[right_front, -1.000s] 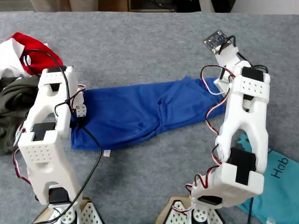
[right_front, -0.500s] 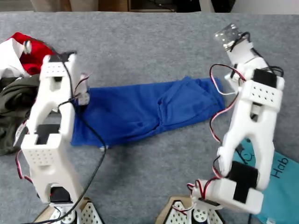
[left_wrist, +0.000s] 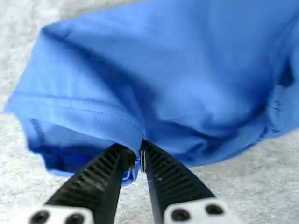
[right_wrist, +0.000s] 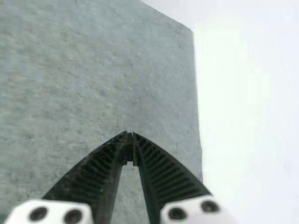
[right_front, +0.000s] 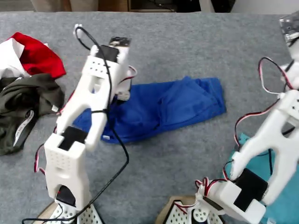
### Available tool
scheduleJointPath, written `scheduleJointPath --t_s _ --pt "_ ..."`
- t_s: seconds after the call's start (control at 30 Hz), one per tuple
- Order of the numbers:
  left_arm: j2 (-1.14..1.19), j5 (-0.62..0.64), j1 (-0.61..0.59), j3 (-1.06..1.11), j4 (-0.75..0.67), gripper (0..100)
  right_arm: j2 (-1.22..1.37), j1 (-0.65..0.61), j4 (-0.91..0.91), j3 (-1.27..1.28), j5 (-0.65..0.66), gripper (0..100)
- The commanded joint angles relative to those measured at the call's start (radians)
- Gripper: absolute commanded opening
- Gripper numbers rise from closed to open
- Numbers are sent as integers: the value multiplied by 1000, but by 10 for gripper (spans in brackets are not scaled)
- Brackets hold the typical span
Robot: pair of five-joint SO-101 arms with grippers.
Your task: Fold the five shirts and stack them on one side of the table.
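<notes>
We see a grey felt table, with a pale area past its edge. The left gripper pinches the hem of the blue shirt mid-table. The right gripper is closed on nothing over bare felt. The left arm hides one end of the shirt, and the right arm covers most of a teal shirt cut off at the frame edge.

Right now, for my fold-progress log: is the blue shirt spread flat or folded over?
Partly folded over: the left gripper is shut on a hem of the blue shirt, holding it above another blue layer.
</notes>
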Motion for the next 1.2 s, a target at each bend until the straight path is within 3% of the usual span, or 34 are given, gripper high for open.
scheduleJointPath --t_s 0.0,0.27,0.57,0.7,1.03,1.17 --pt "7 8 28 -61 11 19 -22 19 -25 -51 11 5" --pt "84 -6 -250 -61 48 19 -15 -7 -23 -44 11 5" --pt "101 -143 -532 -60 64 19 24 -41 -18 -47 11 5" --pt "102 -152 -537 2 68 19 27 -44 -18 -45 11 5" --pt "102 -153 -413 155 23 22 28 -44 -18 -45 11 5" --pt "102 -129 -468 144 -5 133 28 -44 -18 -45 11 5"
